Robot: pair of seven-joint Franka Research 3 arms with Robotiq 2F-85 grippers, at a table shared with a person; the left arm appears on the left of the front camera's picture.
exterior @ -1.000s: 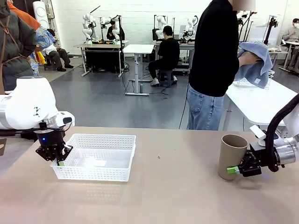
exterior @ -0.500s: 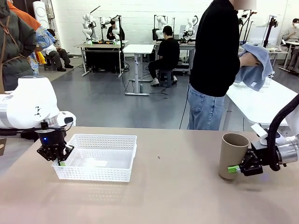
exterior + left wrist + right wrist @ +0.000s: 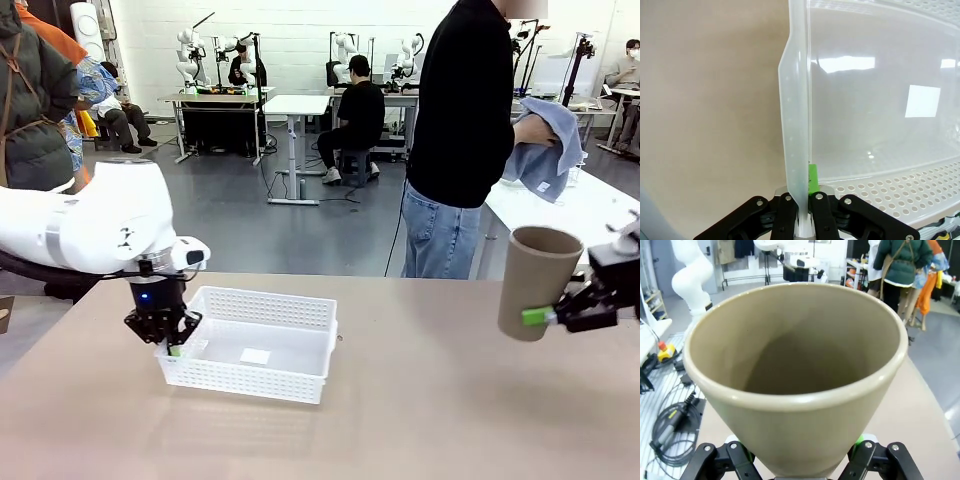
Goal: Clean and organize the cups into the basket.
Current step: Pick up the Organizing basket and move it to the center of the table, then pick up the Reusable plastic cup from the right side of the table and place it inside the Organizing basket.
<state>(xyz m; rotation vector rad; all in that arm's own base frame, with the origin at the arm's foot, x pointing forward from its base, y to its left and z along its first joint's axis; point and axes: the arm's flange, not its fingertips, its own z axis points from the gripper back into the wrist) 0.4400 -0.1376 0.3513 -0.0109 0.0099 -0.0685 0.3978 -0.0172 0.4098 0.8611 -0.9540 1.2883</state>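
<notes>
The white perforated basket [image 3: 262, 370] sits on the table left of centre, with nothing but a small white label inside. My left gripper [image 3: 170, 342] is shut on the basket's left end wall [image 3: 795, 130], which runs up between its fingers in the left wrist view. A tan-brown cup [image 3: 537, 282] hangs upright above the table at the far right, its mouth up. My right gripper [image 3: 548, 316] holds it by its lower part. The right wrist view looks straight into that cup's hollow inside [image 3: 800, 365], with the fingers [image 3: 867, 452] on either side of it.
A person in a black top and jeans [image 3: 460, 140] stands beyond the table's far edge, holding a blue cloth [image 3: 545, 150] in both hands. Behind that person stands a white side table [image 3: 560, 215]. Bare tan tabletop [image 3: 420, 400] lies between the basket and the cup.
My left gripper has dragged the basket to the right, toward the table's middle. My right gripper has lifted the tan-brown cup off the table and carried it up and to the right.
</notes>
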